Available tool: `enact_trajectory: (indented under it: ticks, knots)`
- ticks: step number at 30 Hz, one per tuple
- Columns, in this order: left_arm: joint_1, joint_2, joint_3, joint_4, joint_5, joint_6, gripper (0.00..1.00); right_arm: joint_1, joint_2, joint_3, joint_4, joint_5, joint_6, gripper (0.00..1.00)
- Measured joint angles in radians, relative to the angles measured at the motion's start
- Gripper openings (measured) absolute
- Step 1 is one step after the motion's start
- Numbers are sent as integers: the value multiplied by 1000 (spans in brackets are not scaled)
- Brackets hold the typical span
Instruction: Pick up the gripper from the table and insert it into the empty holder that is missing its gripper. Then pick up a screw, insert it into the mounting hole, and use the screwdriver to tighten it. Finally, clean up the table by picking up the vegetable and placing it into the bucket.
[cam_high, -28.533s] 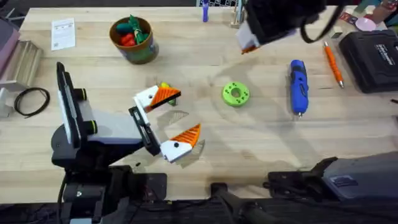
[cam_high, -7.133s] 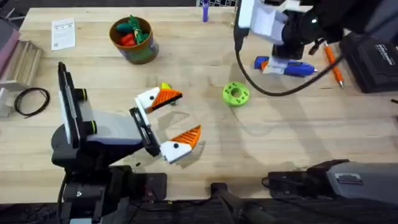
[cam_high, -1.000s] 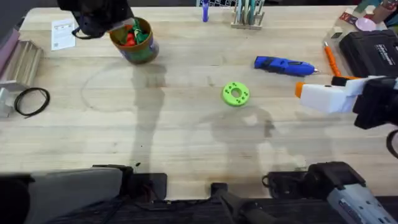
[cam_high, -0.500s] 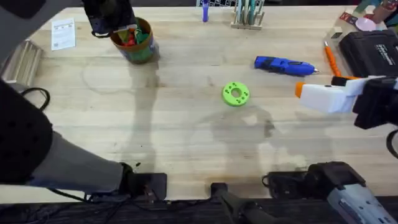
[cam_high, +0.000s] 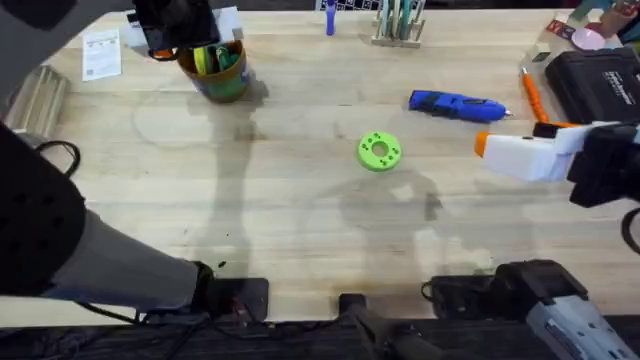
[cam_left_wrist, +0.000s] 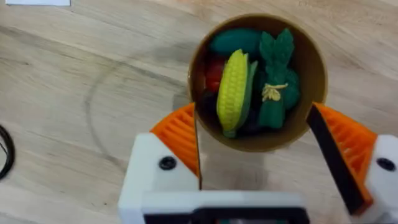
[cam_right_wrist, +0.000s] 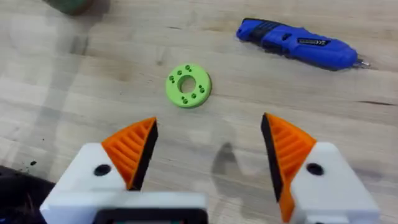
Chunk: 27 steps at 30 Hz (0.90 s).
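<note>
Now vegetable (cam_left_wrist: 233, 87) lies in bucket (cam_left_wrist: 314, 93), beyond spread fingers (cam_left_wrist: 177, 134).

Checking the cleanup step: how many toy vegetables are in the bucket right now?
At least 5 visible in the bucket: the yellow corn cob in the middle, a green leafy one beside it, a dark green one, a red one and a dark purple one partly under them. More may be hidden underneath.

Pale wood-plank table (cam_high: 300, 230), soft shadows, dark far edge
</note>
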Motion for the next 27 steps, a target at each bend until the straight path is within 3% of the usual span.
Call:
enact_trajectory:
  ticks: [6,17,21,27]
  knots:
    - [0,-62,0,-43,0,0,985,0,0,0,0,0,0,978]
    - [-18,-376,-4,-343,8,-9,986,0,0,0,0,0,0,978]
    - [-92,-492,-73,-350,12,-12,986,0,0,0,-2,0,0,979]
    - [-271,-609,-243,-345,30,-15,985,0,0,0,-2,0,0,979]
